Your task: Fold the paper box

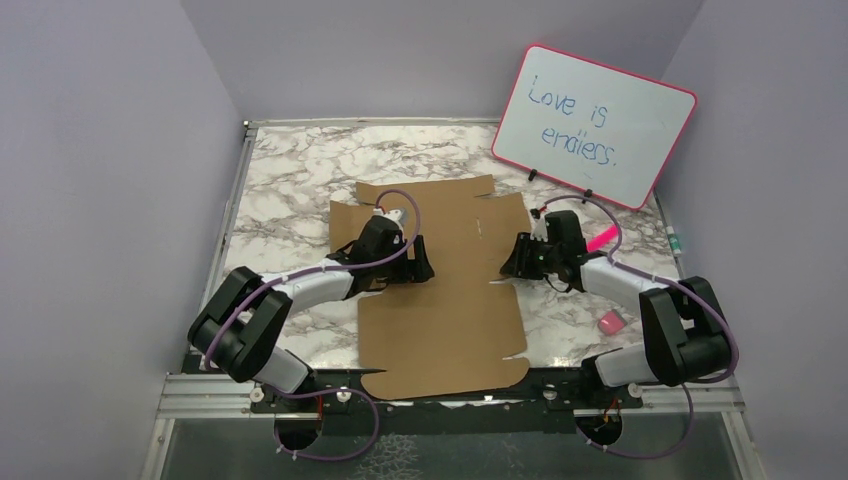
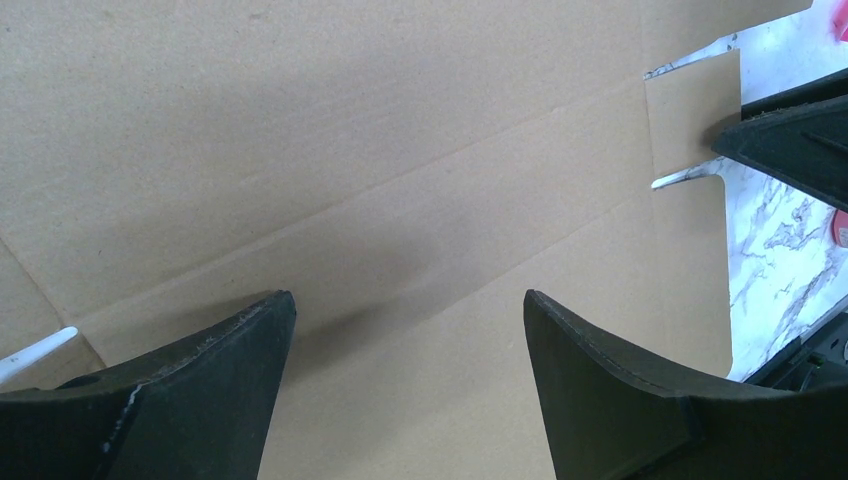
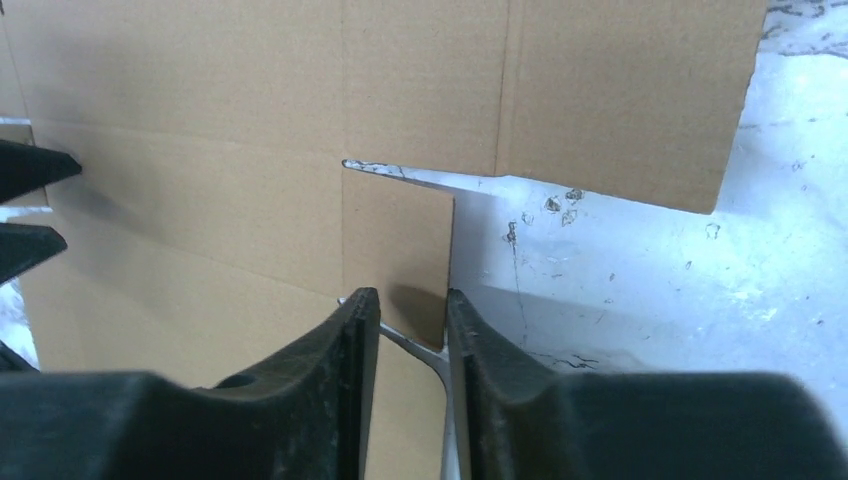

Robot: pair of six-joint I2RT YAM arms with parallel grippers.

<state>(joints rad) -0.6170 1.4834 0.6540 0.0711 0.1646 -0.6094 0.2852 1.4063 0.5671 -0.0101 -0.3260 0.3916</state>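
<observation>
The paper box (image 1: 440, 310) is a flat brown die-cut cardboard sheet lying on the marble table (image 1: 290, 170). My left gripper (image 1: 420, 268) hovers low over the sheet's left middle. In the left wrist view it (image 2: 405, 300) stands wide open with only bare cardboard (image 2: 330, 150) between the fingers. My right gripper (image 1: 512, 265) is at the sheet's right edge. In the right wrist view its jaws (image 3: 412, 298) are close together with a narrow gap, straddling the lower corner of a small side tab (image 3: 395, 240). The tab looks flat on the table.
A pink-framed whiteboard (image 1: 595, 125) leans at the back right. A pink marker (image 1: 600, 240) lies by the right arm and a small pink block (image 1: 611, 321) sits near the right front. Grey walls close in the table on three sides.
</observation>
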